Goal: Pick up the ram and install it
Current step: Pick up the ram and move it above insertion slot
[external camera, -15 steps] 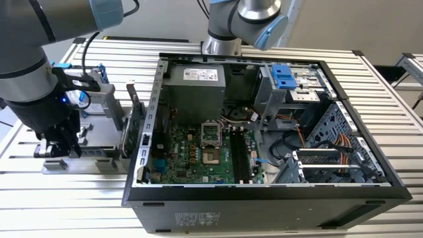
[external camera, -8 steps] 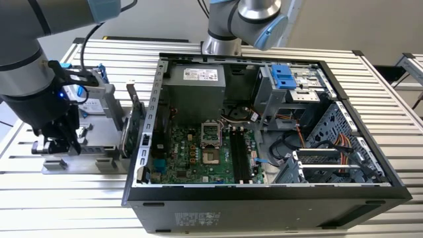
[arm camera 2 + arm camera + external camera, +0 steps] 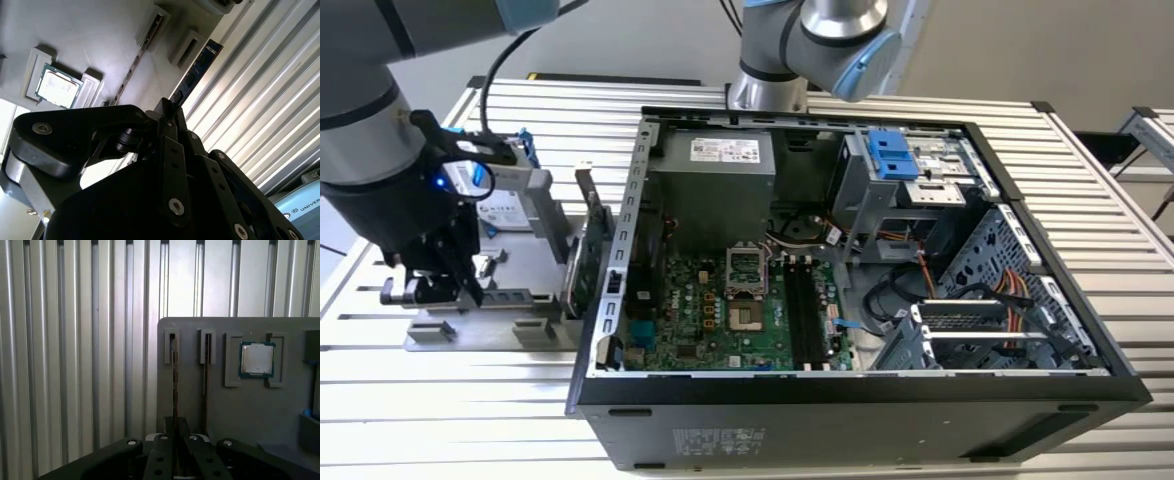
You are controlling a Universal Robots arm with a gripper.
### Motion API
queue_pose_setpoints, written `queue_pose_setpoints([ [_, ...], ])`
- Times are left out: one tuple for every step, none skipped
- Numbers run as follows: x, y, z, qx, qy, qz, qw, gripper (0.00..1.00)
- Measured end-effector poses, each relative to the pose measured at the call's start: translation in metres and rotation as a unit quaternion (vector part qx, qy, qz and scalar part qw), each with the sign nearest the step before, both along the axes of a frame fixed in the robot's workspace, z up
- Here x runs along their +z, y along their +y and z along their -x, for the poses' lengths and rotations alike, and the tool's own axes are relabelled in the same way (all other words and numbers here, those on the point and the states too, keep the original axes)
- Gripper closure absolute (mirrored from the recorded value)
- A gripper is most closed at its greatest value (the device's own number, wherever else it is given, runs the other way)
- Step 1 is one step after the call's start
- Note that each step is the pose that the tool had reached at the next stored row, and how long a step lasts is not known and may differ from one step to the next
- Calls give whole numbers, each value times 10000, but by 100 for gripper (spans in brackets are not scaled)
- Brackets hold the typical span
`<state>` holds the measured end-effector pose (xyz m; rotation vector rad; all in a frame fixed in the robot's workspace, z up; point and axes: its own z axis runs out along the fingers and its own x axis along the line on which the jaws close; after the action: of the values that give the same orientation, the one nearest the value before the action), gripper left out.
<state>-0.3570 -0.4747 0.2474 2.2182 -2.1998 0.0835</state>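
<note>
The ram (image 3: 174, 380) is a thin dark stick seen edge-on, lined up with one narrow slot of the grey parts holder (image 3: 240, 410). In the second wrist view the ram (image 3: 197, 70) shows as a dark blue strip running out from between the fingers. My gripper (image 3: 175, 427) is shut on the ram at its near end. Whether the stick still sits in its slot, I cannot tell. In the exterior view my gripper (image 3: 438, 290) hangs low over the holder (image 3: 480, 335), at the view's left of the open computer case (image 3: 854, 385).
A processor chip (image 3: 256, 359) lies in a recess of the holder, beside a second narrow slot (image 3: 205, 355). A green expansion card (image 3: 596, 255) stands between holder and case. A silver hard drive (image 3: 507, 200) sits behind my gripper. The motherboard's long memory slots (image 3: 807, 315) lie inside the case.
</note>
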Motion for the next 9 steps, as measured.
queue_pose_setpoints([
  [3, 1, 0, -2, -9, 0, 10000, 100],
  [2, 1, 0, -2, -11, 0, 10000, 100],
  [2, 1, 0, -2, -11, 0, 10000, 100],
  [3, 1, 0, -2, -11, 0, 10000, 100],
  [3, 2, 2, -2, -11, 0, 10000, 100],
  [3, 2, 2, -3, -10, 1, 10000, 100],
  [3, 2, 2, -2, -11, 0, 10000, 100],
  [5, 2, 3, -3, -10, -8, 10000, 100],
  [8, 2, 3, -3, -10, -20, 10000, 100],
])
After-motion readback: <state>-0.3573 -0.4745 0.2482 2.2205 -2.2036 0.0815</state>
